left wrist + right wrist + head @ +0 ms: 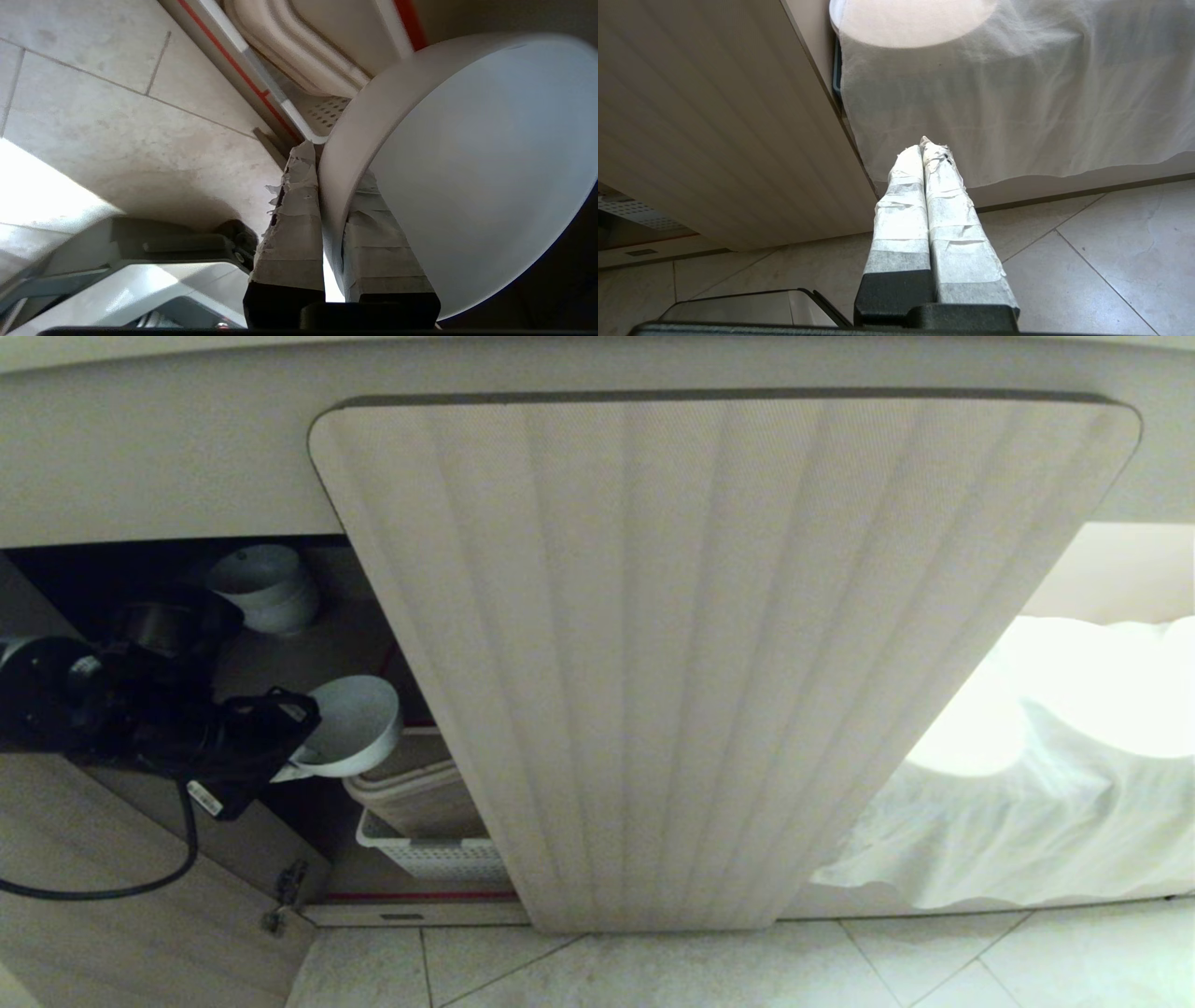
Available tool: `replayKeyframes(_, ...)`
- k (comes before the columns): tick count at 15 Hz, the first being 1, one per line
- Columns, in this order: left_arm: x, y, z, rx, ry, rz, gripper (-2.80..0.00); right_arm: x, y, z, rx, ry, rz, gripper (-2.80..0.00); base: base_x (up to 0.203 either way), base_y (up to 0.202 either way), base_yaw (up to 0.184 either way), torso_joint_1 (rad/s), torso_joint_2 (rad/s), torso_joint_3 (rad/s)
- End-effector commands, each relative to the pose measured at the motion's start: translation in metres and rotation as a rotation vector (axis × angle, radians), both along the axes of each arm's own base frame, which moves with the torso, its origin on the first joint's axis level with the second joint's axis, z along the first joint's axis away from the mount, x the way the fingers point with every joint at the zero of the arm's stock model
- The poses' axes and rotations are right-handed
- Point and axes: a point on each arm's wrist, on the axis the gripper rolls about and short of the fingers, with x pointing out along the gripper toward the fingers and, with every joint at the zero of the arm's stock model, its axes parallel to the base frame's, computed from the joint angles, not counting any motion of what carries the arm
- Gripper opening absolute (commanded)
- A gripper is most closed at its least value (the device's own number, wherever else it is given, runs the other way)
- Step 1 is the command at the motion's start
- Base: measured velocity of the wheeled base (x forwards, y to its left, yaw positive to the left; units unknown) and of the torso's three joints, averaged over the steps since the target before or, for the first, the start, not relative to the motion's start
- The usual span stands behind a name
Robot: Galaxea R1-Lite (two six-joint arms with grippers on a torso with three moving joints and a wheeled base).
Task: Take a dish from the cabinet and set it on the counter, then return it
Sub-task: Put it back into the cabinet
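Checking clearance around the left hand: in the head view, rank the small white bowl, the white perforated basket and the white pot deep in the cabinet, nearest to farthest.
1. Small white bowl: gripped at its rim by the left hand.
2. White perforated basket: on the shelf below.
3. White pot: above, deep in the cabinet.

I see the small white bowl (353,723) tipped on its side, its rim pinched between taped fingers (292,224), hanging in the dark opening of the beige cabinet (719,653) beside its fluted door, which stands open.
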Motion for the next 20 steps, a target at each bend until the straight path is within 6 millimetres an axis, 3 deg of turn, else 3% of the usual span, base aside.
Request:
replayKeyframes(1, 0.006, 0.0, -0.001, -0.006, 0.003, 0.005, -2.8, 0.0, 0.0, 0.0, 0.001, -0.001, 0.0, -2.8, 0.0, 0.0, 0.0, 0.0, 0.0, 0.0)
replayKeyframes(14, 0.044, 0.001, -0.006, -0.045, -0.007, 0.042, -2.8, 0.0, 0.0, 0.0, 0.001, -0.001, 0.0, -2.8, 0.0, 0.0, 0.0, 0.0, 0.0, 0.0)
replayKeyframes(20, 0.06, 0.002, 0.002, -0.045, -0.011, 0.042, -2.8, 0.0, 0.0, 0.0, 0.001, -0.001, 0.001, -2.8, 0.0, 0.0, 0.0, 0.0, 0.0, 0.0)
